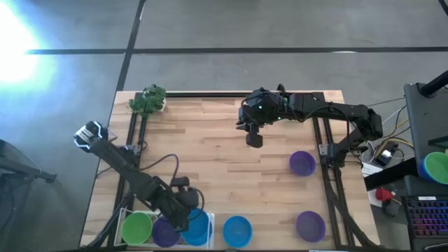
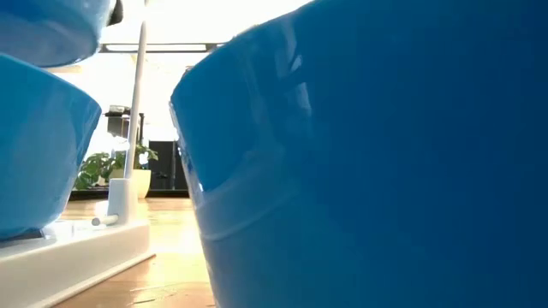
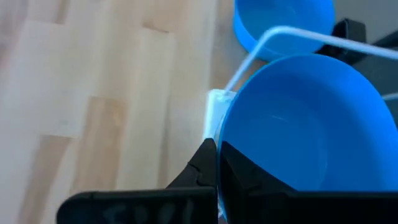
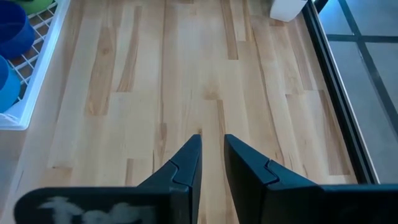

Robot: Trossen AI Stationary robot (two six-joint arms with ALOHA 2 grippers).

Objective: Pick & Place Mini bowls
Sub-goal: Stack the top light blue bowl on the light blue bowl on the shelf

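The left tool point(image 1: 187, 213) sits at the lower left of the high view, over the white mesh tray point(image 1: 123, 222). Its fingers are together, clamped on the rim of a blue bowl point(image 3: 305, 124); in the left wrist view the bowl wall passes between the two dark fingers point(image 3: 202, 165). That bowl is held above another blue bowl, which lies in the tray beside a green bowl point(image 1: 136, 228) and a purple bowl point(image 1: 166, 233).

A third blue bowl point(image 1: 237, 231) stands on the bench point(image 1: 210, 147) just right of the tray, at the lower centre of the high view. Two more purple bowls stand on the bench toward the right: one at mid-right point(image 1: 302, 163), one at lower right point(image 1: 310, 225).

The right tool point(image 1: 253, 138) hangs above bare wood at the upper centre of the high view, well apart from every bowl. Its fingers point(image 4: 183, 171) stand slightly apart, with nothing between them.

A leafy toy plant point(image 1: 148, 100) stands at the upper left corner of the bench.
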